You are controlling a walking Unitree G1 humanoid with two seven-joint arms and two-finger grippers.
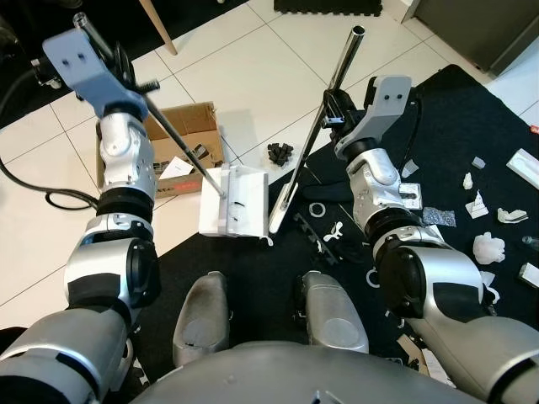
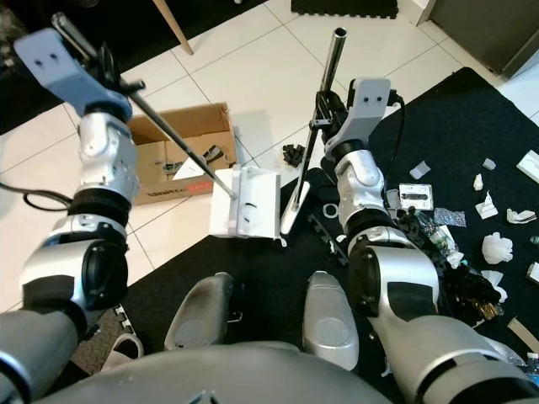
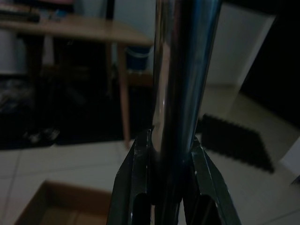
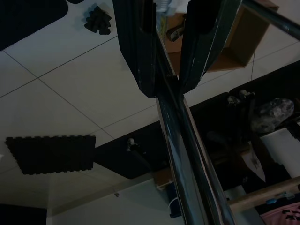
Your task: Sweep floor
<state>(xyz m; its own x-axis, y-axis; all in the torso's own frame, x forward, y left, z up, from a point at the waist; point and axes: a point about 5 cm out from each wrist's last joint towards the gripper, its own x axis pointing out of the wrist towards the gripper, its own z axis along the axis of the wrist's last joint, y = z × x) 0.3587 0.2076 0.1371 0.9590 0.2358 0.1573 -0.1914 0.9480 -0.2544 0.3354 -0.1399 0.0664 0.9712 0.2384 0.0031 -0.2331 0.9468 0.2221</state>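
A white dustpan (image 1: 234, 202) is held off the floor over the edge of the black mat (image 1: 455, 109), its mouth toward the mat. Its long metal handle (image 1: 173, 130) slants up and left into my left gripper (image 1: 126, 71), which is shut on it; the left wrist view has both fingers (image 3: 136, 178) clamping the shiny tube. The broom's metal pole (image 1: 333, 93) stands tilted, its narrow white head (image 1: 282, 206) right of the dustpan. My right gripper (image 1: 331, 114) is shut on that pole, its fingers (image 4: 136, 51) pinching it.
An open cardboard box (image 1: 181, 126) lies behind the dustpan. A black clump (image 1: 280, 153) sits on the tile. White scraps (image 1: 488, 248) and rings litter the mat. A black cable (image 1: 34, 189) loops at the left; a wooden leg (image 1: 160, 25) stands beyond.
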